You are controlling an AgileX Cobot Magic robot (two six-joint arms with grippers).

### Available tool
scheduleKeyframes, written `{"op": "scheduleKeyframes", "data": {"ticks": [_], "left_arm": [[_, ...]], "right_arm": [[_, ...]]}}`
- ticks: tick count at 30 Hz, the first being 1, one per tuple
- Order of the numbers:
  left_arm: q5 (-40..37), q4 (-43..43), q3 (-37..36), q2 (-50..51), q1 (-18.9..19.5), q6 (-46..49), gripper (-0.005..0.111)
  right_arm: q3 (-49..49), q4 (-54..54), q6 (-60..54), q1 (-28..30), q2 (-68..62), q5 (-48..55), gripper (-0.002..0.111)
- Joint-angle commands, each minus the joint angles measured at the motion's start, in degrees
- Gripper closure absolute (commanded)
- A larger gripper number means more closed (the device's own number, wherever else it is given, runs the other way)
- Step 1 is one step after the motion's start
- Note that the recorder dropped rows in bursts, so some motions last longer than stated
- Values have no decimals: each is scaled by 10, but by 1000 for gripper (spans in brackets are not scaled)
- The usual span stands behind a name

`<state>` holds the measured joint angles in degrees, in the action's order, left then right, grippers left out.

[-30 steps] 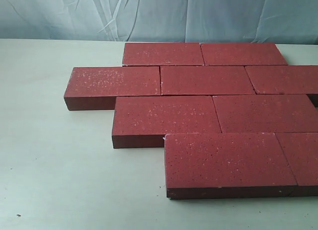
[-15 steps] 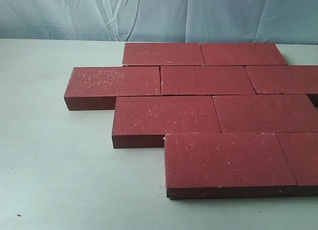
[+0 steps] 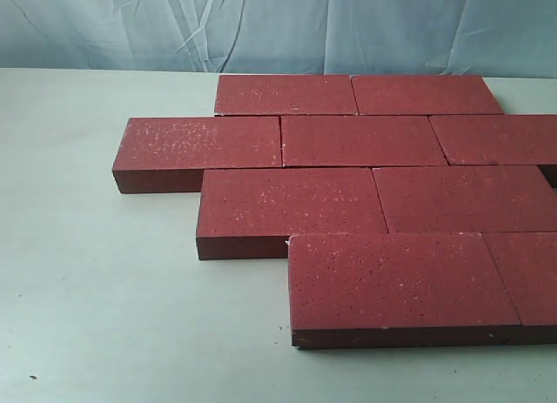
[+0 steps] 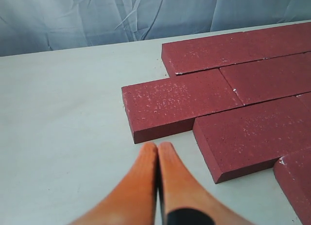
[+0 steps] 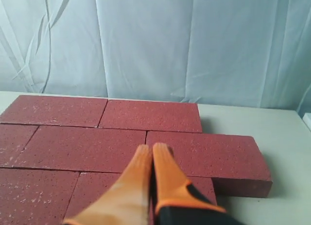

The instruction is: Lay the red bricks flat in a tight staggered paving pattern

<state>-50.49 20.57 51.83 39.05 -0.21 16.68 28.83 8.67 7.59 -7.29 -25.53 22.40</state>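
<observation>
No brick has moved since the earlier frames; the brick layout is unchanged. The left end effector has its two orange fingers pressed together, gripping nothing. It is over bare bench, near the end brick of the second row; it is not in contact with the surface. The right end effector is likewise closed and empty, positioned above the paving. The red bricks lie flat on the bench in four offset rows, edges touching; nine are in view. Each is a rectangular block, dark red with fine white speckles and a matte, rough face. The bench top is smooth and pale green. A wrinkled blue-grey cloth hangs behind.
</observation>
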Motion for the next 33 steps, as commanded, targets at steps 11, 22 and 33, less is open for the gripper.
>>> {"op": "scheduleKeyframes", "data": {"ticks": [11,22,33], "left_arm": [[8,-7,-1,-3,-4,0,107],[8,-7,-1,-3,-4,0,107],[8,-7,-1,-3,-4,0,107]], "right_arm": [[-46,17,15,-3,51,-46,109],[-46,11,15,-3,52,-2,109],[-46,11,15,-3,52,-4,109]]}}
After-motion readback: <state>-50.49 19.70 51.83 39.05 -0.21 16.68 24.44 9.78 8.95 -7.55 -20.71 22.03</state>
